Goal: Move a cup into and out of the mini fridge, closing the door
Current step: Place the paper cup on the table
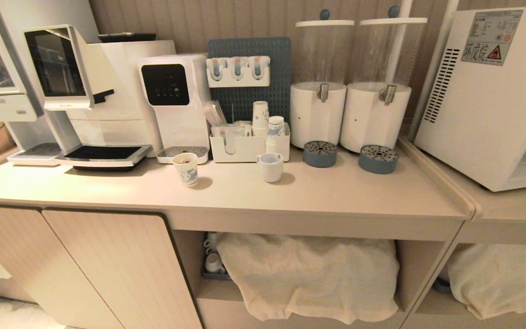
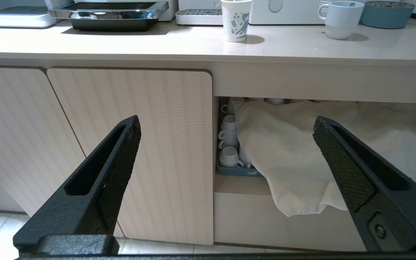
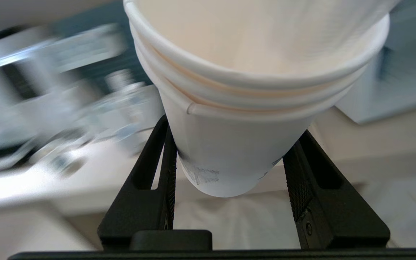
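The right hand (image 3: pixel 226 169) grips the cup (image 3: pixel 244 108) stack low on its tapered wall, off the surface. Light, thin paper, looks crushable, so a gentle squeeze suits; the left hand (image 2: pixel 226 159) hangs wide, empty.

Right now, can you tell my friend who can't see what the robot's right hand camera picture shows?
The right gripper holds a stack of white paper cups by its lower part, one black finger pressed on each side. The stack shows three rolled rims and looks empty inside. Behind it, a pale counter and everything else is a blur.
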Motion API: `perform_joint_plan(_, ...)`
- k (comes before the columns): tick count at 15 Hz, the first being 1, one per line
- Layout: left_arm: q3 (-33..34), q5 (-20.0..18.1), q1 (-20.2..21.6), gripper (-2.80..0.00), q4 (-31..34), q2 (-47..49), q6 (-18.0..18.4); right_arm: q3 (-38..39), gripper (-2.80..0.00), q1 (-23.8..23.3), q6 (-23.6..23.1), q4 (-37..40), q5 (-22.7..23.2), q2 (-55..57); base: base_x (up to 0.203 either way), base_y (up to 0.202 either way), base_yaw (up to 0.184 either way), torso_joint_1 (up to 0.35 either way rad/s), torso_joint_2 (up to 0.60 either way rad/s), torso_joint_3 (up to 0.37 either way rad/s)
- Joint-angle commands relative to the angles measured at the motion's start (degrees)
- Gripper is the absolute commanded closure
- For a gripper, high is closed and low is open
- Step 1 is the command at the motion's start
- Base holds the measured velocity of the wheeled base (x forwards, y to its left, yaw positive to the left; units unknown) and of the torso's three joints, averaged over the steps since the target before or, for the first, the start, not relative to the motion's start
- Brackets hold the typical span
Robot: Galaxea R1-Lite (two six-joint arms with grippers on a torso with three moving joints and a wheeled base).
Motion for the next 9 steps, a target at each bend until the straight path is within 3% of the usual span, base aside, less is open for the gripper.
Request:
perform_joint_plan(1,0.9,0.0,0.0,-2.80,0.0,0.0,0.0,1.7,0.00,-3.7,1.5,-5.1,-1.0,13.2,0.000,0.000,0.000,0.000,0.00,0.000)
perform_joint_plan(2,0.9,0.0,0.0,-2.80,0.0,0.0,0.0,3.6,0.00,-5.9,2.0,-9.3,0.0,17.0,0.000,0.000,0.000,0.000,0.00,0.000)
perform_joint_plan(4,0.9,0.0,0.0,-2.80,0.0,0.0,0.0,6.9,0.00,-8.9,0.8,-15.8,10.6,23.5,0.000,0.000,0.000,0.000,0.00,0.000)
perform_joint_plan(7,0.9,0.0,0.0,-2.80,0.0,0.0,-0.6,8.1,0.00,-11.9,-4.9,-22.7,24.3,34.9,0.000,0.000,0.000,0.000,0.00,0.000)
perform_joint_plan(9,0.9,0.0,0.0,-2.80,0.0,0.0,-0.6,9.2,0.00,-12.3,-11.6,-29.5,33.2,43.1,0.000,0.000,0.000,0.000,0.00,0.000)
